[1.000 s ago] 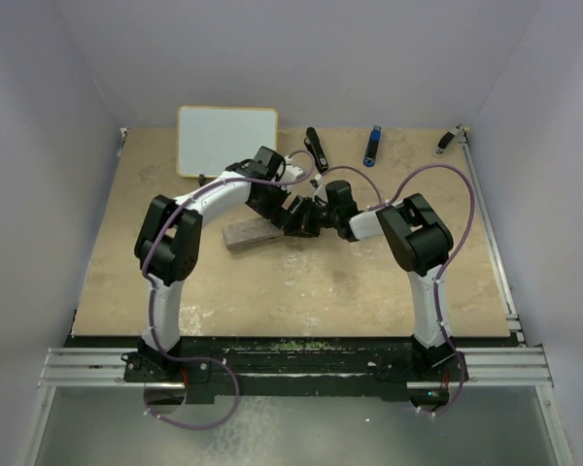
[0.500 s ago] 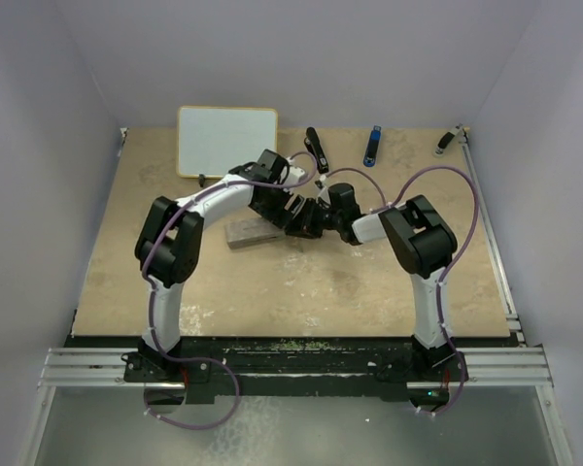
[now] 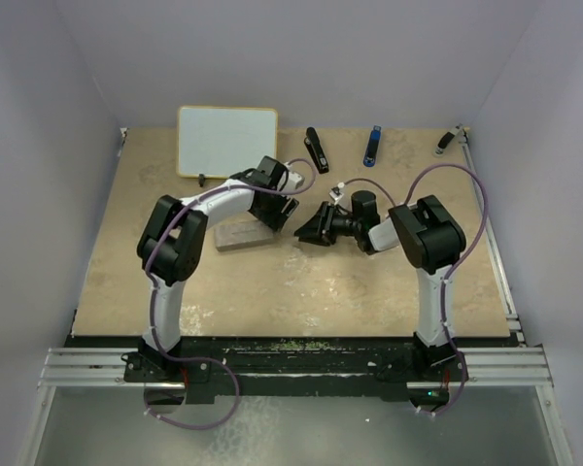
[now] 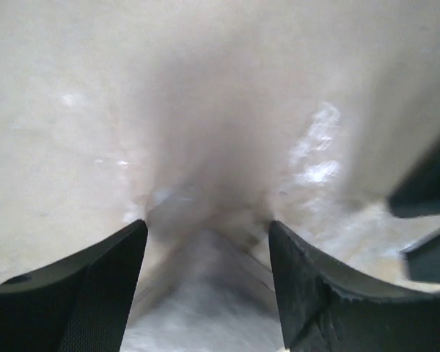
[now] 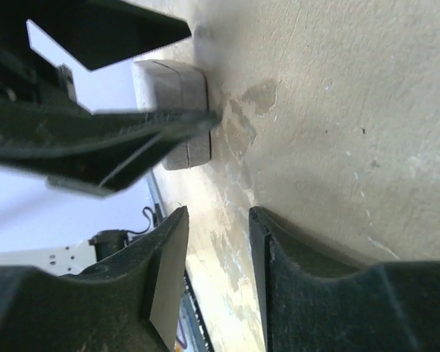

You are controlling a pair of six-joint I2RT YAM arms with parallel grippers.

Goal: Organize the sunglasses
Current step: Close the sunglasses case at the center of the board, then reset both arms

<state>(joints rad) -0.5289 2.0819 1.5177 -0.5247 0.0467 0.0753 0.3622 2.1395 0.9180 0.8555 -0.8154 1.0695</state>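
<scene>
The sunglasses are out of view. A grey rectangular case (image 3: 238,236) lies flat on the tan table, left of centre. My left gripper (image 3: 272,207) hangs over its right end. In the left wrist view the blurred case (image 4: 205,301) fills the gap between the fingers of my left gripper (image 4: 207,224), which stand wide apart. Whether they touch the case does not show. My right gripper (image 3: 313,227) sits to the right of the case, apart from it. It is open, and the right wrist view shows nothing in my right gripper (image 5: 217,213). That view also shows the case (image 5: 177,95) further off.
A white board with a yellow rim (image 3: 227,141) lies at the back left. Along the back edge are a black oblong thing (image 3: 316,150), a blue one (image 3: 372,146) and a small dark one (image 3: 447,142). A metal rail (image 3: 491,233) runs along the right side.
My right gripper has opened and drawn back to the right, away from the case. The left jaws have narrowed around the case, which now lies flatter and slightly further left.
</scene>
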